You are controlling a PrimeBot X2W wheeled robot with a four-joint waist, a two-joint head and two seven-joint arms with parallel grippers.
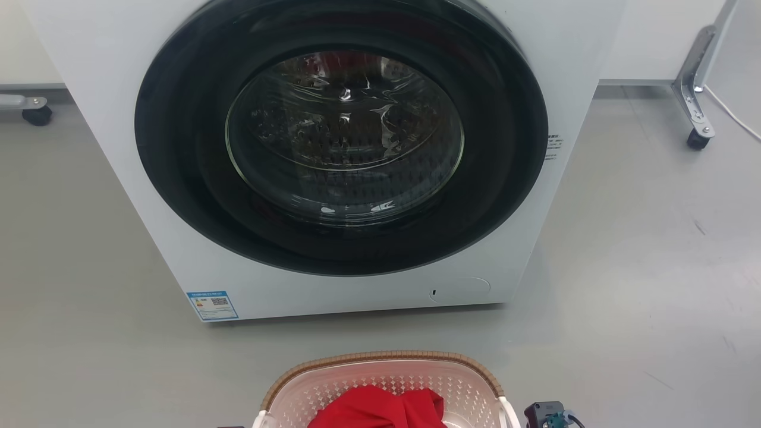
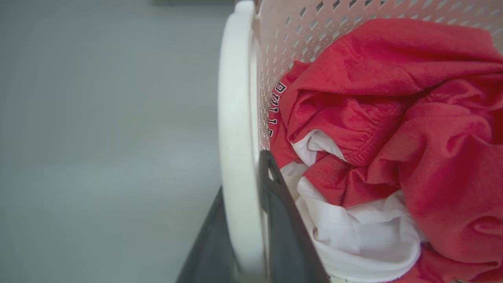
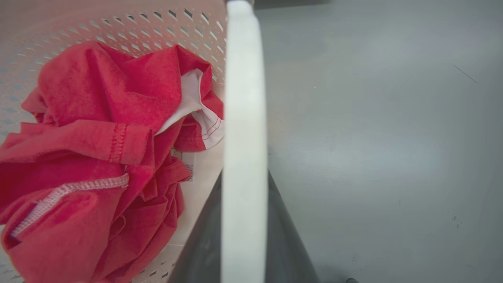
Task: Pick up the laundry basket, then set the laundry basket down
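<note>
The left gripper (image 2: 243,173) squeezes one smooth white handle (image 2: 235,98) of the laundry basket (image 1: 368,380) between its two dark fingers. The right gripper (image 3: 244,177) squeezes the other handle (image 3: 243,78) the same way. The pink basket has lots of little holes. It is in front of the big white washing machine (image 1: 339,154), with crumpled red clothes (image 1: 380,410) inside.

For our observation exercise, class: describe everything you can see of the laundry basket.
The laundry basket is beige-pink perforated plastic, rounded-rectangular, with a brown woven-look rim and white side handles. It is upright before the washing machine, holding a crumpled red garment and white cloth. The left gripper clamps the left handle, the right gripper the right handle. Whether it touches the floor cannot be told.
</note>
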